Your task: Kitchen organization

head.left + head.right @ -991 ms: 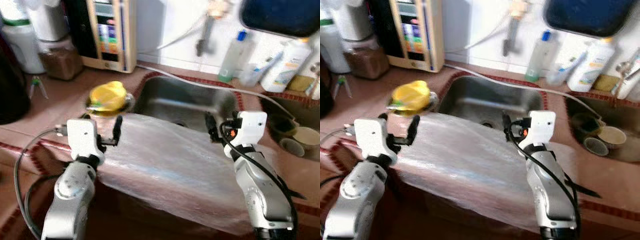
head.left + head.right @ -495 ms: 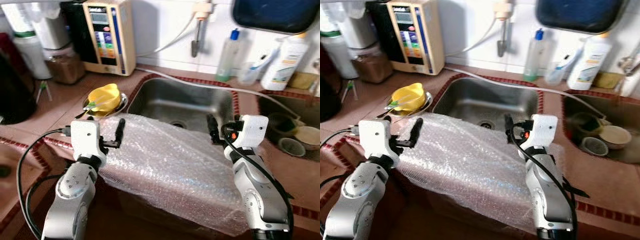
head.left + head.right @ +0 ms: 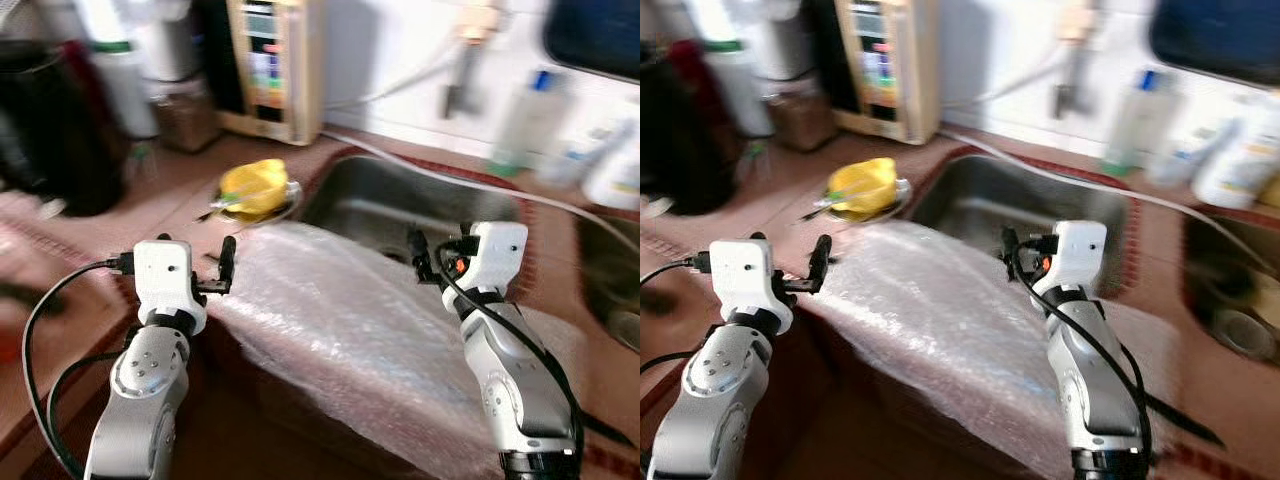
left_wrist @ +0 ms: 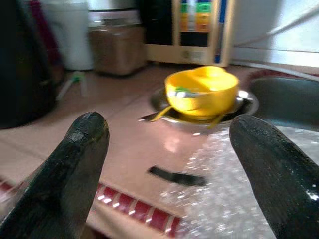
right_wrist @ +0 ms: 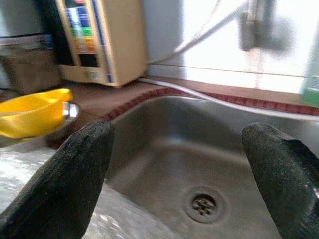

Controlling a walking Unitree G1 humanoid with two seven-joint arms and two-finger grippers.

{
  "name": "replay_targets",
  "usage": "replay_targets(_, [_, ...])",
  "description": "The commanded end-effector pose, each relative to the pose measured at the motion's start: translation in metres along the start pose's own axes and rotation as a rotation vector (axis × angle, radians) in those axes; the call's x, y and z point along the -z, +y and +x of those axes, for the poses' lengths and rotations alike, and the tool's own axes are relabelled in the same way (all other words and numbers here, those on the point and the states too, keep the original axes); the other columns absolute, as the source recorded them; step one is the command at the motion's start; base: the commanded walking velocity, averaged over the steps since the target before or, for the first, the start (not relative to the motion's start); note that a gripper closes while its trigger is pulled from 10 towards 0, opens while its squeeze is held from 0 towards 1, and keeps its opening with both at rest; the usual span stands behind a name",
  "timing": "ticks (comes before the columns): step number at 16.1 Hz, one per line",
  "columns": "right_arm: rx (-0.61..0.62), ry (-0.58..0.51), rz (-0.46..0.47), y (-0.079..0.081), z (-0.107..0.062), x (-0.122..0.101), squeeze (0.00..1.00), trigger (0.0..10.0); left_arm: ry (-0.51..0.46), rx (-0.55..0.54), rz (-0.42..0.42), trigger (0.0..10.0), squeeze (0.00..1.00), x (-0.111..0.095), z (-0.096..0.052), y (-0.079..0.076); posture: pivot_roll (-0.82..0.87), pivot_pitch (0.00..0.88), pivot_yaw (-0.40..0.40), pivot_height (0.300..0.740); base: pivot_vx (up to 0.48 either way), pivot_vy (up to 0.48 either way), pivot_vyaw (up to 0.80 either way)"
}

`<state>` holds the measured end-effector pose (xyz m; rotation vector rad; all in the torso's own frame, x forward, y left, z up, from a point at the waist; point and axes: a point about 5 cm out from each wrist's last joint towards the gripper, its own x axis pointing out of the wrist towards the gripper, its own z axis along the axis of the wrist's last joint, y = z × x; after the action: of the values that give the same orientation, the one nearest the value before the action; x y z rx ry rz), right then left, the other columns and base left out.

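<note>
Compared with the earlier frames, the whole head view has swung toward the robot's left: the sink [image 3: 400,205] and the bottles behind it sit further right and are blurred, while dark containers at the left have come into view. This is camera motion, not movement of the objects. Both arms hold about the same raised pose as before.

The left gripper [image 3: 222,270] hovers at the left edge of a sheet of bubble wrap [image 3: 340,320] draped over the counter's front edge and part of the sink rim. Its fingers [image 4: 79,149] are spread wide and hold nothing. The right gripper [image 3: 1008,250] hangs over the far right part of the sheet, facing the sink drain [image 5: 203,204], fingers likewise wide apart and empty.

A yellow bowl [image 4: 202,92] rests in a metal dish [image 4: 244,102] on the counter [image 3: 150,200] just beside the sink, a little beyond the left gripper. A small dark object [image 4: 177,176] lies on the counter at the wrap's edge; it cannot be identified.

Judged step: approach and turning toward the counter's left side, with no grasp begun. The next move probably calls for steadying the view, then lowering one gripper onto either the sheet's edge or the bowl.

The beige appliance [image 3: 275,60] against the wall carries coloured panel labels, too blurred to read. No brand is legible.
</note>
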<state>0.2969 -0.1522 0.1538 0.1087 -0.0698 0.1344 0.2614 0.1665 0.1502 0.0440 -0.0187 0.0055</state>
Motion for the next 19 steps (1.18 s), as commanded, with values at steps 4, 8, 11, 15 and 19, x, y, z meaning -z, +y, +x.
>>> replay_targets(4, [0.001, -0.002, -0.001, -0.002, 0.0036, -0.0029, 0.0, 10.0, -0.013, -0.017, 0.011, 10.0, 0.0, -0.001, 0.0029, -0.0002, 0.01, 0.008, -0.044, 0.74, 0.0, 0.0, 0.0])
replay_targets(8, [-0.023, -0.002, -0.015, 0.0, 0.0034, -0.004, 0.0, 10.0, -0.025, 0.015, -0.003, 10.0, 0.0, -0.0019, 0.0028, -0.0044, 0.0, 0.007, -0.053, 0.74, 0.0, 0.0, 0.0])
replay_targets(11, [-0.042, -0.001, -0.026, 0.0002, 0.0032, -0.005, 0.0, 10.0, -0.035, 0.036, -0.03, 10.0, 0.0, -0.0015, 0.0032, -0.0075, -0.01, 0.003, -0.062, 0.74, 0.0, 0.0, 0.0])
replay_targets(15, [-0.058, -0.003, -0.034, 0.0013, 0.004, -0.0066, 0.0, 10.0, -0.045, 0.045, -0.037, 10.0, 0.0, -0.0024, 0.0032, -0.0084, -0.01, 0.002, -0.065, 0.74, 0.07, 0.0, 0.0])
replay_targets(19, [-0.066, 0.0, -0.04, 0.0023, 0.0033, -0.0059, 0.0, 10.0, -0.046, 0.057, -0.041, 10.0, 0.0, -0.0019, 0.0021, -0.0093, -0.01, 0.0, -0.065, 0.74, 0.345, 0.0, 0.0])
